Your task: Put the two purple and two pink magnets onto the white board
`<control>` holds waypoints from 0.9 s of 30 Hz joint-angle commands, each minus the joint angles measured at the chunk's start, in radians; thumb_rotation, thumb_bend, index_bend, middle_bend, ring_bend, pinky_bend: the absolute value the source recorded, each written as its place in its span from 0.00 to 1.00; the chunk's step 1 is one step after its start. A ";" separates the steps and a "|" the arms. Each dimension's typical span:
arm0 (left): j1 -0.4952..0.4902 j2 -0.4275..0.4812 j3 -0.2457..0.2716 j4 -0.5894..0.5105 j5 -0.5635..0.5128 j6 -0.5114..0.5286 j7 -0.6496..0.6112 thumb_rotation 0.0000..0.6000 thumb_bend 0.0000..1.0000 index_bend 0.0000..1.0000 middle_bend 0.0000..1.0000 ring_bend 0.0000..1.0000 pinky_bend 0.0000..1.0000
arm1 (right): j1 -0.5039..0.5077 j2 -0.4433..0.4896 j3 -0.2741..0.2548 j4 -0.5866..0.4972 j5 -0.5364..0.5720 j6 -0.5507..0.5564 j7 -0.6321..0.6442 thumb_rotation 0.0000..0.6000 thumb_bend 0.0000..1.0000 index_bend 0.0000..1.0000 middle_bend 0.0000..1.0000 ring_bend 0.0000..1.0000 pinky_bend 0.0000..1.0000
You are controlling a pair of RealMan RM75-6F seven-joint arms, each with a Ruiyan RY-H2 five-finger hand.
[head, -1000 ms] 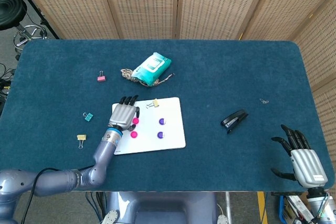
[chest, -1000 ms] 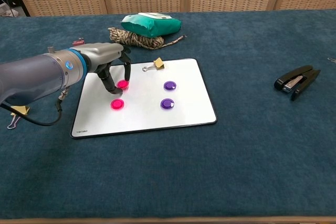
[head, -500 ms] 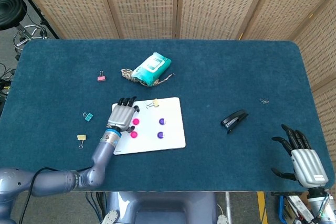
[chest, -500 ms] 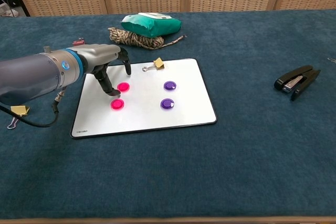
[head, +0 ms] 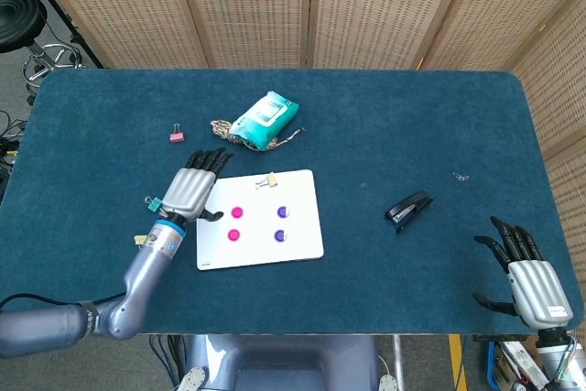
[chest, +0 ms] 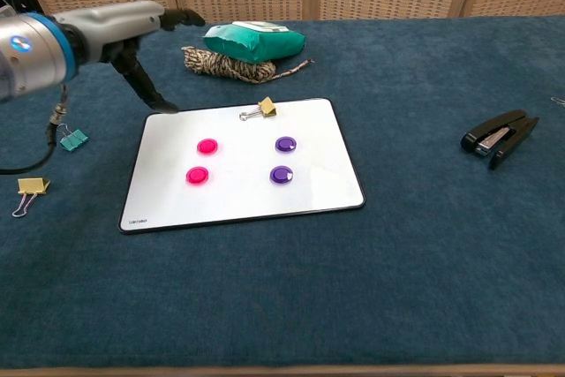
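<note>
Both pink magnets [chest: 201, 161] and both purple magnets [chest: 283, 159] lie flat on the white board [chest: 318, 192], in a neat rectangle — task looks complete. Small, stiff discs, probably light and slick; best pinched at the rim, lifted edgewise.

Left hand [head: 189, 191] raised off the board's left edge, fingers apart, holding nothing; nearest pink disc lies just right of its fingertips. Yellow binder clip [chest: 260, 109] overlaps the board's far edge. Right hand [head: 529, 283] fingers spread, empty, well apart — stapler [chest: 500, 137] between it and the board.
</note>
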 commanded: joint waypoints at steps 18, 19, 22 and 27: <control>0.558 0.333 0.318 -0.113 0.567 0.510 -0.360 1.00 0.00 0.00 0.00 0.00 0.00 | -0.045 -0.013 0.013 0.001 -0.087 0.154 -0.041 1.00 0.00 0.01 0.00 0.00 0.00; 0.575 0.335 0.323 -0.118 0.570 0.524 -0.356 1.00 0.00 0.00 0.00 0.00 0.00 | -0.049 -0.014 0.015 0.002 -0.088 0.162 -0.050 1.00 0.00 0.00 0.00 0.00 0.00; 0.616 0.344 0.333 -0.131 0.583 0.557 -0.347 1.00 0.00 0.00 0.00 0.00 0.00 | -0.057 -0.017 0.018 0.005 -0.090 0.179 -0.068 1.00 0.00 0.00 0.00 0.00 0.00; 0.652 0.357 0.338 -0.133 0.612 0.576 -0.354 1.00 0.00 0.00 0.00 0.00 0.00 | -0.066 -0.017 0.021 0.002 -0.093 0.198 -0.072 1.00 0.00 0.00 0.00 0.00 0.00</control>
